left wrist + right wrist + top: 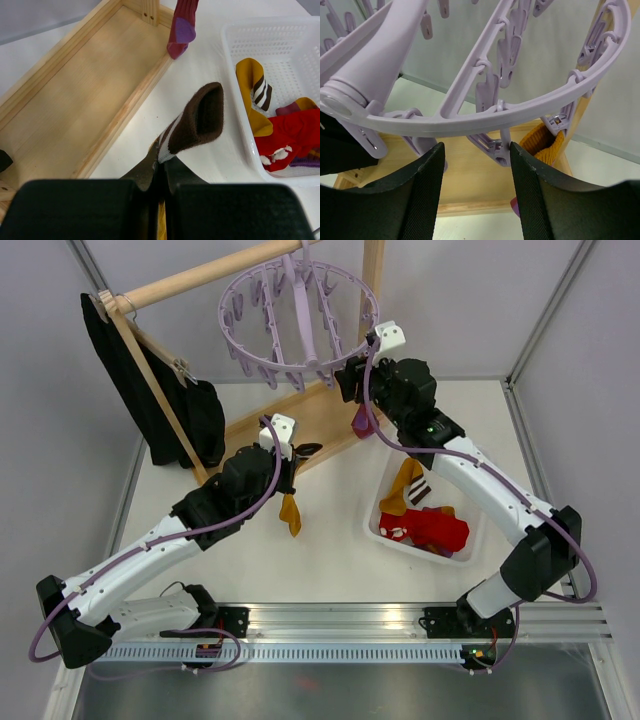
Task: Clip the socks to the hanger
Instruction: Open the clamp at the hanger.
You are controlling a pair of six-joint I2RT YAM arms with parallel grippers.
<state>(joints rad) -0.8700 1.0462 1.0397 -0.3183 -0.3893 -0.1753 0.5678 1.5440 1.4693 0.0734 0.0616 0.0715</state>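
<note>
The lavender hanger (300, 315) hangs from the wooden rail at the back. My right gripper (355, 380) is open just under its near rim. In the right wrist view a peg (492, 142) lies between the fingers (530, 175), close to the right one. An orange knitted cuff (545, 142) is pinched in the neighbouring peg, and a maroon sock with a purple heel (362, 422) dangles there. My left gripper (295, 452) is shut on a sock with a brown, white-striped cuff (197, 125). Its mustard foot (290, 512) hangs below.
A white basket (392, 472) at the right holds a mustard sock (252, 95), a red sock (295, 135) and others. The wooden rack's base (75, 100) lies under the hanger. A black garment (150, 390) on a wooden hanger leans at the left.
</note>
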